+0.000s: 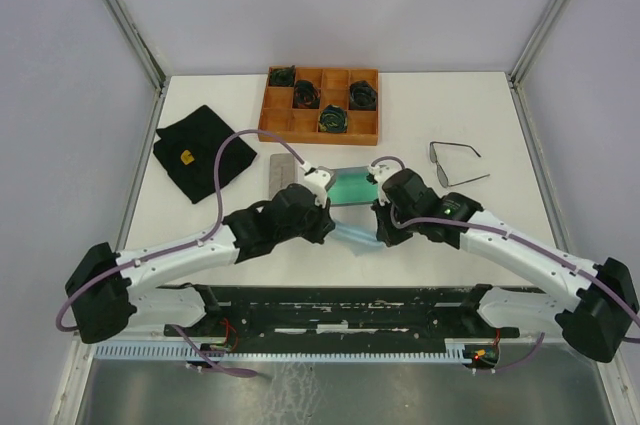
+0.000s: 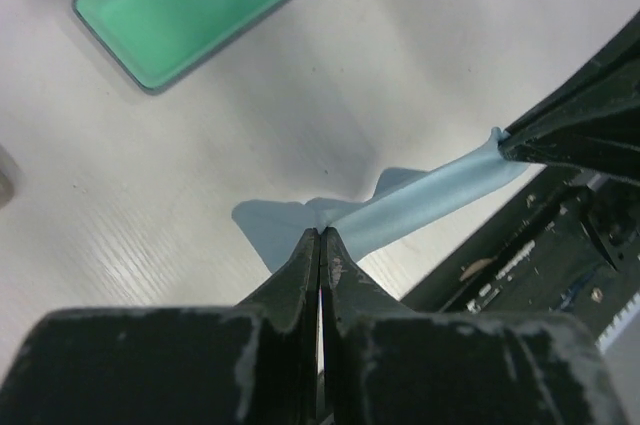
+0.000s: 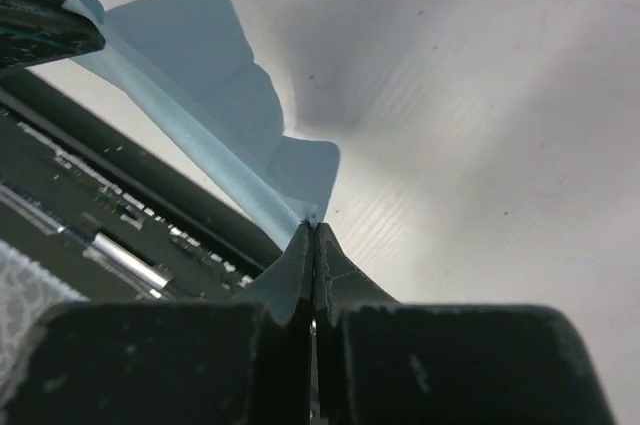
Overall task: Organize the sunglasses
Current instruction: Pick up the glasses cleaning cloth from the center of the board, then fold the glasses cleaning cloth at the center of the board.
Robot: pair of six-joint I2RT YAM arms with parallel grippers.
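Observation:
One pair of thin wire-framed sunglasses (image 1: 455,163) lies open on the white table at the right, apart from both grippers. A second pair is not in view. My left gripper (image 1: 328,228) and right gripper (image 1: 380,236) are both shut on opposite ends of a light blue cloth (image 1: 355,238), stretched between them just above the table's near edge. In the left wrist view the left gripper (image 2: 321,232) pinches the cloth (image 2: 430,200). In the right wrist view the right gripper (image 3: 313,227) pinches the cloth (image 3: 200,55). An open case with green lining (image 1: 350,186) lies just behind the grippers.
A wooden compartment tray (image 1: 322,123) with small dark green coiled bundles (image 1: 332,118) stands at the back. A black cloth (image 1: 200,150) lies at the left. A shut grey case (image 1: 284,170) lies left of the open case (image 2: 200,0). The black base rail (image 1: 350,305) runs along the near edge.

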